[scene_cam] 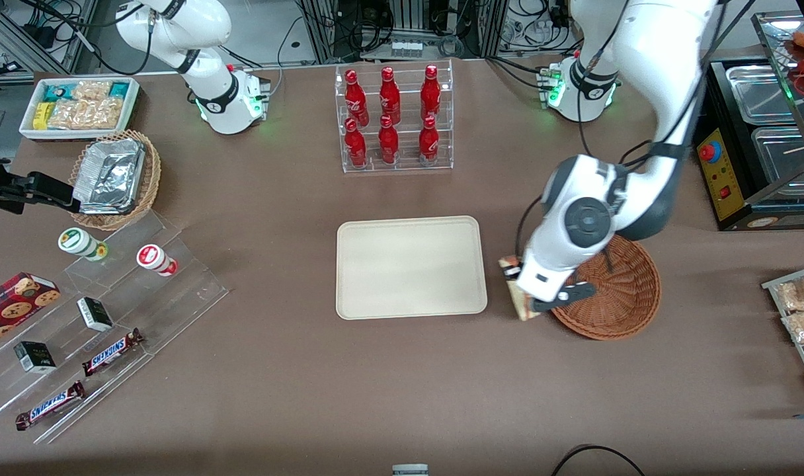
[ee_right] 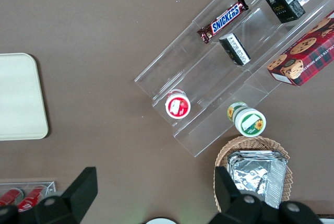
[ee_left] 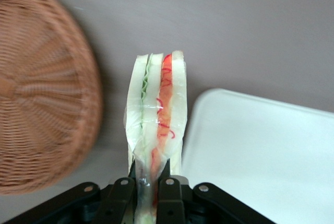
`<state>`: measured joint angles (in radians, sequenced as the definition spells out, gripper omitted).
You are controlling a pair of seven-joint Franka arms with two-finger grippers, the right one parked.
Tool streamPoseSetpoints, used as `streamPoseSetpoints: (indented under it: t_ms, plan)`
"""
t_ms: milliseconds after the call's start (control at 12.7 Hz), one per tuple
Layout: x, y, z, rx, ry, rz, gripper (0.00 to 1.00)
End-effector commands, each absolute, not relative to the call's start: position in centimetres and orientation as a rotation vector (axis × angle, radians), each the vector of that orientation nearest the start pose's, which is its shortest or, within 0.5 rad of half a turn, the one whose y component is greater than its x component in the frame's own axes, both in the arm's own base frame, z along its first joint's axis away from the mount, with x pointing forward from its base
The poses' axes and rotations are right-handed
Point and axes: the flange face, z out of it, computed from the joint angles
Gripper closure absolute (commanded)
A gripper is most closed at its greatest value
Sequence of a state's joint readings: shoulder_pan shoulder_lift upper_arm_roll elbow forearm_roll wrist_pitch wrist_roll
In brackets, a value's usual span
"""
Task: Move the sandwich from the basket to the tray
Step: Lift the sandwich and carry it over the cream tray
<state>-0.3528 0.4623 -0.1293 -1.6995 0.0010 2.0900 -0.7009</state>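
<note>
A: Can you see the whole sandwich (scene_cam: 518, 291)?
B: No, the arm covers part of it, and the claw (ee_left: 152, 185) is cut off at the wrist picture's edge.
A: The basket (ee_left: 42, 104)?
B: Blurred, partly out of frame.

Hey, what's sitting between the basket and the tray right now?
The sandwich, clamped in the tool, hangs over bare table between the basket and the tray. The left wrist view shows it best.

Bright, even light is falling from above, making only soft shadows on the bench (scene_cam: 296, 370). The basket (ee_left: 36, 93) is looking blurry in the wrist view, while the sandwich (ee_left: 156, 104) is staying sharp.
</note>
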Motion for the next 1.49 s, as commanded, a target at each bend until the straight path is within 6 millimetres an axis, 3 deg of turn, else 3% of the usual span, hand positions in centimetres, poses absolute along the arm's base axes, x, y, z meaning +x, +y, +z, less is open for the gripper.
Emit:
streamPoseSetpoints:
  t_ms: [0,79,314,471,943,1100,1179,1336,1414]
  plan:
    - [58.7,-35.1,32.0,-3.133,-0.344,0.148,1.00]
    - [57.7,-37.8,31.6,-3.137,-0.320,0.147,1.00]
    - [55.8,-43.0,30.4,-3.136,-0.335,0.144,1.00]
    - [54.5,-45.2,29.4,-3.134,-0.315,0.145,1.00]
    - [54.1,-47.3,26.9,-3.139,-0.325,0.174,1.00]
    - [54.8,-47.9,26.4,-3.140,-0.429,0.163,1.00]
    - [53.9,-49.2,25.7,-3.133,-0.425,0.165,1.00]
    - [53.5,-49.9,25.2,-3.130,-0.433,0.165,1.00]
    - [53.6,-49.9,25.2,-3.127,-0.452,0.165,0.74]
